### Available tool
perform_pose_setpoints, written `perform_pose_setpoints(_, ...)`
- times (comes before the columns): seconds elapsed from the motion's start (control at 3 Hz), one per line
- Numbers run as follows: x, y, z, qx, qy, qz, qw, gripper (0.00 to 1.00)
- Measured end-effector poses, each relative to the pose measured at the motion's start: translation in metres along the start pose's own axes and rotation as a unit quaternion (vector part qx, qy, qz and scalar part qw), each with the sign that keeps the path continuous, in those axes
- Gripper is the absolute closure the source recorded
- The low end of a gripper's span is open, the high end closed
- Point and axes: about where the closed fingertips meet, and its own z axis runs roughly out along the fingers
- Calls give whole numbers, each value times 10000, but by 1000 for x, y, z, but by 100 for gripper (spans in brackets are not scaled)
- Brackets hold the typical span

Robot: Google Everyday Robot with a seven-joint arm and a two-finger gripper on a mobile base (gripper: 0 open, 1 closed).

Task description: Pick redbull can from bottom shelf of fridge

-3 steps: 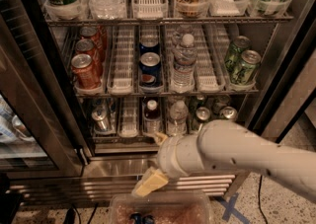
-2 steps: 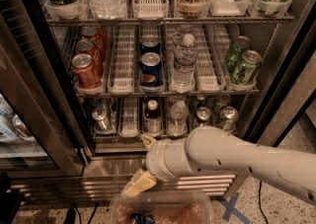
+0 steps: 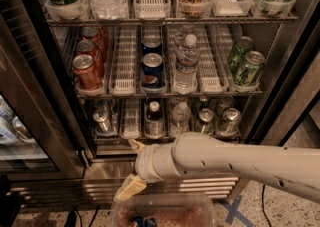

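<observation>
The fridge (image 3: 280,96) stands open in front of me with its racks in view. The redbull can (image 3: 102,120), slim and silver-grey, stands at the left of the bottom shelf (image 3: 131,119), in a white lane tray. My gripper (image 3: 131,166) is below and in front of that shelf, over the steel base grille, to the right of and lower than the can. Its two tan fingers (image 3: 128,187) are spread apart and hold nothing. The white arm reaches in from the right and covers part of the shelf's front lip.
On the bottom shelf stand a dark bottle (image 3: 154,116), a water bottle (image 3: 180,115) and two wider greenish cans (image 3: 229,120). The rack above holds red cans (image 3: 87,70), blue cans (image 3: 151,67) and green cans (image 3: 246,66). A clear plastic tub (image 3: 165,210) sits on the floor below the gripper.
My arm and gripper have moved left along the fridge's base. The cans and bottles have not moved.
</observation>
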Motion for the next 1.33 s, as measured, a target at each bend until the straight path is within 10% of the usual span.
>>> perform_pose_setpoints(0.67, 5, -14, 31, 818, -574, 42, 9950, 0)
perform_pose_setpoints(1.33, -2, -50, 55, 1778, -1232, 193, 9761, 0)
